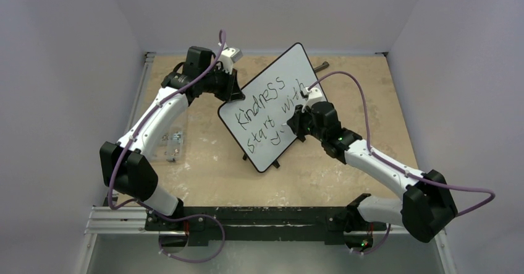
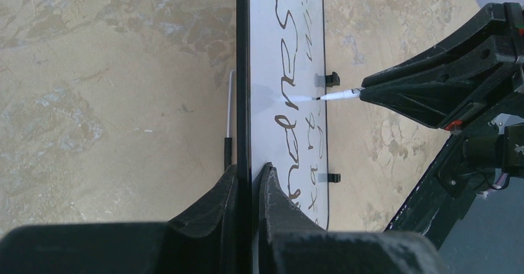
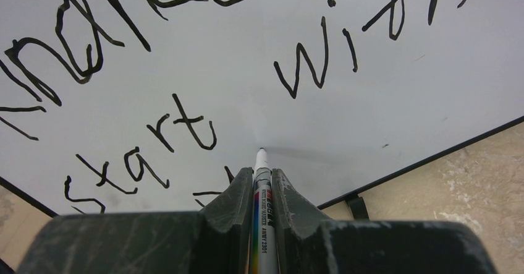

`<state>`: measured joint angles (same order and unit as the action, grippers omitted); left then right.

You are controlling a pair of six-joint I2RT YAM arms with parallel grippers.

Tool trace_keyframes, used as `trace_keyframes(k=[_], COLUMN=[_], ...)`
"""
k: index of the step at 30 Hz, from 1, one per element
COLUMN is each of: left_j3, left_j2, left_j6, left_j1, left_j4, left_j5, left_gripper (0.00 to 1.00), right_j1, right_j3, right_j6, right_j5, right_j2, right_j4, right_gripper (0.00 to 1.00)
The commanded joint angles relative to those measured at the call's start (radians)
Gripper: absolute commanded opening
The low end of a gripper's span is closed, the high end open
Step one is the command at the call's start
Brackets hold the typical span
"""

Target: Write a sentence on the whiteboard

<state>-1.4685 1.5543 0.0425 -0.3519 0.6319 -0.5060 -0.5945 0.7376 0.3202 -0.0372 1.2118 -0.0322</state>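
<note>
Closest to my right wrist lens, the right gripper has its two dark fingers pinched tight on a white marker, whose barrel runs up between them and carries a rainbow stripe and small print. The marker's black tip rests against the face of the whiteboard, just below the gap between "start" and "with". The sentence reads "Kindness" on the upper line and "start with" on the lower, in black handwriting. A few strokes of a third line sit beside my fingers, partly hidden, so I cannot read them. On the left wrist lens the left gripper is closed on the whiteboard's thin black rim, one finger on the back and one on the written face, holding it edge-on to that camera. From above, the whiteboard stands tilted on its small black feet on the tan table, turned diagonally, with the left arm at its upper left edge and the right arm at its lower right side. A small clear object lies on the table well to the left of the whiteboard.
</note>
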Motion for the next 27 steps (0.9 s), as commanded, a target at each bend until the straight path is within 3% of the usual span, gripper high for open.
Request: trace_keyframes(k=[1, 17, 27], left_j3=[0.017, 0.019, 0.019], left_j2=[0.033, 0.028, 0.027], left_j6=[-0.118, -0.119, -0.118], left_j1=[-0.011, -0.012, -0.012], left_j4=[0.136, 0.138, 0.138], left_j5=[0.125, 0.126, 0.126], left_gripper=[0.00, 0.00, 0.00], right_j1=[0.001, 0.000, 0.000], right_j3=[0.023, -0.087, -0.087], right_j6=[-0.011, 0.047, 0.045], right_j5=[0.020, 0.113, 0.082], right_j2=[0.002, -0.032, -0.036], right_j4=[-0.026, -0.084, -0.080], right_gripper=[0.00, 0.00, 0.00])
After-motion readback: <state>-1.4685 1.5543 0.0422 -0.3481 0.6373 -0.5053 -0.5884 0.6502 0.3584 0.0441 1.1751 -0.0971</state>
